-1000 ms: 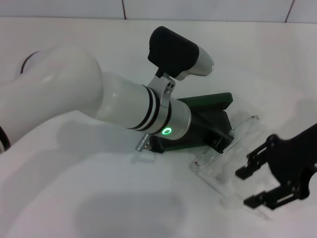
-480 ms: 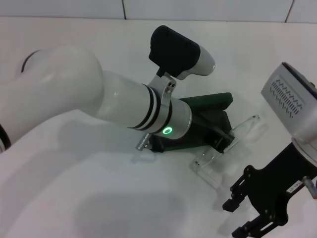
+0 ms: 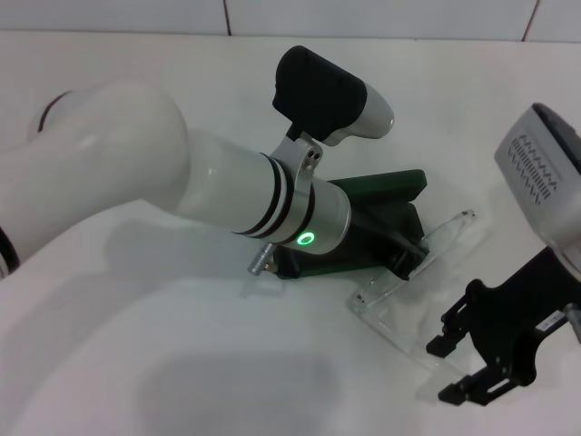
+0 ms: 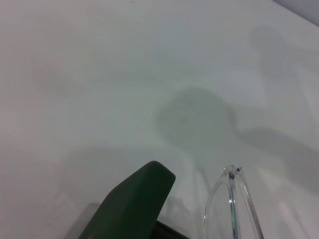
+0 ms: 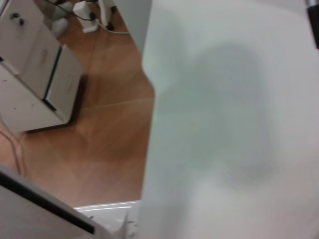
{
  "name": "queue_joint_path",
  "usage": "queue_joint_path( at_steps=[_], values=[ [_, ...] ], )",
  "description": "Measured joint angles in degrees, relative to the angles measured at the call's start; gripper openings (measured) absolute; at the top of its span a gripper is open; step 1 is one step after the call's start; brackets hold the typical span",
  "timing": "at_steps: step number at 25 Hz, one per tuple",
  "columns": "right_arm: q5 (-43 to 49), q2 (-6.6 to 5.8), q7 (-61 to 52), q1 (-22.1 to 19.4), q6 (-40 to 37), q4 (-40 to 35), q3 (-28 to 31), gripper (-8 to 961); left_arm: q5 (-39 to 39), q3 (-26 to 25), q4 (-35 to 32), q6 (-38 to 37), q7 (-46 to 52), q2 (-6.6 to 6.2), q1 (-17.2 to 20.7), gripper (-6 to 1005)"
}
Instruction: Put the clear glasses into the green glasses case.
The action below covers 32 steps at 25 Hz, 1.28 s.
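The fully transparent plastic wraparound glasses (image 3: pixel 413 282) are held in the left claw above the plain white worktop (image 3: pixel 182 363), just beside the right claw (image 3: pixel 463 368) on its far side and reaching toward the left arm. Their long axis runs on a diagonal, from a near end close to the right claw's black fingers (image 3: pixel 447 343) to a far end pointing away from the robot. One clear arm (image 4: pixel 234 209) shows in the left wrist view as a thin curved strip with a small hinge at its tip, next to the case.

The dark green rectangular hard glasses case (image 3: pixel 377 222) with rounded corners sits under and around the left claw (image 3: pixel 404 250), which grips the glasses; the case's long axis slants the same way as the glasses, and the glasses are right beside it, toward the right claw. Its smooth green edge (image 4: pixel 132 204) rises in the left wrist view. I cannot tell whether the left claw is wide or narrow, since the white arm covers it.

The right claw hangs just above the worktop, its two black fingers spread apart with nothing between them.

A white tiled wall (image 3: pixel 363 18) backs the worktop. The right wrist view shows a brown wooden floor (image 5: pixel 99 134) and pale cabinets (image 5: pixel 35 74) beyond the worktop's edge.
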<state>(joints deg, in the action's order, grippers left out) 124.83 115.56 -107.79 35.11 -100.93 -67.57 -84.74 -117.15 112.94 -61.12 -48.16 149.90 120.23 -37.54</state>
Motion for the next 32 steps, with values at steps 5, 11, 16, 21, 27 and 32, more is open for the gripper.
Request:
queue_joint_path(
  at_steps=[5, 11, 16, 21, 27, 32],
  values=[
    [0.82, -0.01, -0.02, -0.04, 0.57, -0.08, 2.01, 552, 0.00, 0.00, -0.03, -0.05, -0.02, 0.00, 0.20, 84],
    [-1.80, 0.03, 0.66, -1.38, -1.30, -2.43, 3.75, 552, 0.00, -0.04, 0.18, -0.09, -0.05, 0.00, 0.33, 84],
    [-5.57, 0.27, 1.81, -1.71, -5.88, -2.48, 2.82, 551, 0.00, -0.02, 0.24, -0.04, -0.05, 0.00, 0.35, 83],
    [-5.68, 0.49, 1.41, -1.14, -4.05, -0.93, -3.34, 551, -0.01, 0.00, 0.12, -0.01, -0.13, 0.00, 0.41, 83],
    [-4.87, 0.49, -0.53, -1.34, 0.72, -0.84, -9.46, 548, -0.01, 0.00, 0.26, -0.07, -0.28, 0.00, 0.55, 83],
    [-3.02, 0.41, -1.96, -1.34, 2.27, -1.01, -9.63, 531, 0.00, 0.00, 0.19, -0.26, -0.32, -0.05, 0.58, 83]
  ],
)
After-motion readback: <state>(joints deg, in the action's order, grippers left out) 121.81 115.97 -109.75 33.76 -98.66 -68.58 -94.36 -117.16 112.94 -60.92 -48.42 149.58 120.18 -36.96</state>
